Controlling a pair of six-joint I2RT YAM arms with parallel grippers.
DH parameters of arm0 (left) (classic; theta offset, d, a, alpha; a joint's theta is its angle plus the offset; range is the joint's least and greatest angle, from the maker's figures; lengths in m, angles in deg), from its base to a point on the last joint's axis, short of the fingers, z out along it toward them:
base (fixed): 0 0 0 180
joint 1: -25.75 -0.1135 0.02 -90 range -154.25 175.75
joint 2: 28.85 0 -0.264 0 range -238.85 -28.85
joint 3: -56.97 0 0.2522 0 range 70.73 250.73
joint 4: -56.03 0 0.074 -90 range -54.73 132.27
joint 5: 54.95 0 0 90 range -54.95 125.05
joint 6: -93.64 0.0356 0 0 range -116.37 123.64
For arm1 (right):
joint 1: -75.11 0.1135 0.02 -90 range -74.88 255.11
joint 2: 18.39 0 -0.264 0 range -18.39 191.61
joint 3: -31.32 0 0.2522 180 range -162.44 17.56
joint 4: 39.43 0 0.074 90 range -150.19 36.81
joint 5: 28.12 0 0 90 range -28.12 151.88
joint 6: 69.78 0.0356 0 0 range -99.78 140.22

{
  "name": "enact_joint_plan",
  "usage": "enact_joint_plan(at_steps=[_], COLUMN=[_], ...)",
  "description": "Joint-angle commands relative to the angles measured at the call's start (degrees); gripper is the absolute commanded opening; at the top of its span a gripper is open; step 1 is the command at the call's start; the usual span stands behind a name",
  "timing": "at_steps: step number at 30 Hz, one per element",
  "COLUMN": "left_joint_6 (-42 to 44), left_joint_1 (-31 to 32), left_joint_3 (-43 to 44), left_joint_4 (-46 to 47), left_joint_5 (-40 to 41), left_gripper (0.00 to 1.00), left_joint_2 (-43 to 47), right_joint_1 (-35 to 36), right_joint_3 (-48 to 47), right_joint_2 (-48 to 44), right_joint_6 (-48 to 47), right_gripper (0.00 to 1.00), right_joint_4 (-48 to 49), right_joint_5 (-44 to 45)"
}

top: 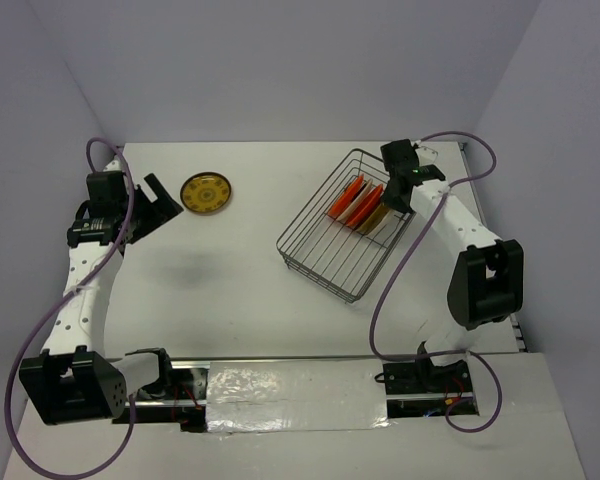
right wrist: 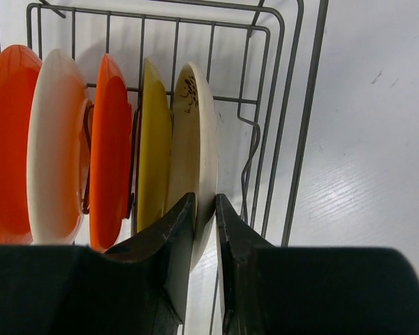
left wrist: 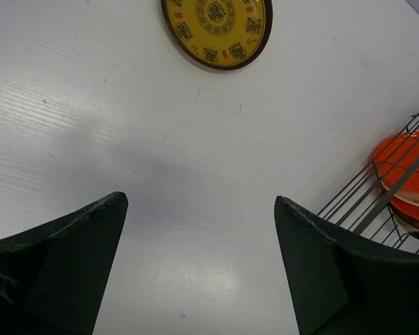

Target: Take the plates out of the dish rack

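Observation:
The dark grey wire dish rack [top: 325, 255] stands right of centre, with several plates upright at its far end [top: 362, 205]. In the right wrist view they read, left to right, orange [right wrist: 7, 139], cream-white [right wrist: 56, 146], orange [right wrist: 110, 153], dark yellow [right wrist: 153, 150] and cream-white with a dark blotch [right wrist: 199, 132]. My right gripper [right wrist: 205, 202] is shut on the rim of that last cream-white plate, which stands in the rack. A yellow-brown ring-patterned plate [top: 206, 192] lies flat on the table. My left gripper [left wrist: 199, 202] is open and empty beside it, above bare table.
The white table [top: 240, 280] is walled by pale panels on three sides. The rack's near half holds nothing. The left wrist view catches the rack's corner with an orange plate [left wrist: 408, 167] at its right edge.

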Motion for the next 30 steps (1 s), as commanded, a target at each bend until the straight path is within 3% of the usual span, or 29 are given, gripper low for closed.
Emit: enact_joint_plan(at_steps=[1,4,6,18,20,23,25,27,30], left_joint_6=[1.62,1.88,2.06,4.34,4.60,4.43,0.93,-0.49,-3.38], left_joint_1=[0.16,0.16,0.16,0.16,0.16,0.87,3.49,8.06,16.41], left_joint_3=[0.10,0.10,0.27,4.05,5.54,7.13,7.57,9.85,11.96], left_joint_4=[1.38,1.20,0.94,0.76,1.11,6.01,12.15,13.76,18.67], left_joint_5=[-1.16,-1.42,-1.34,-9.85,-13.36,-30.20,-41.54,-38.89,-38.87], left_gripper=[0.99,0.99,0.99,1.00,0.99,0.99,0.99,1.00,0.99], left_joint_2=[-0.23,-0.49,-0.58,-2.51,-3.39,-5.58,-7.87,-9.02,-10.51], right_joint_1=[0.21,0.21,0.21,0.21,0.39,3.89,9.49,12.76,18.48], right_joint_3=[0.17,-0.71,-1.24,-16.88,-19.43,-20.93,-22.24,-24.35,-27.00], right_joint_2=[-1.56,-0.50,-0.59,-7.00,-7.97,-9.99,-10.60,-9.39,-9.11], right_joint_6=[0.33,0.24,0.42,-0.73,-1.34,-5.89,-7.49,-7.32,-9.77], right_gripper=[0.24,0.19,0.10,0.09,0.08,0.05,0.03,0.00,0.00], right_joint_4=[0.22,-0.40,-0.75,-11.55,-12.97,-13.68,-14.46,-18.67,-17.81], right_joint_5=[1.65,1.13,0.77,3.32,3.41,5.07,9.63,15.51,13.10])
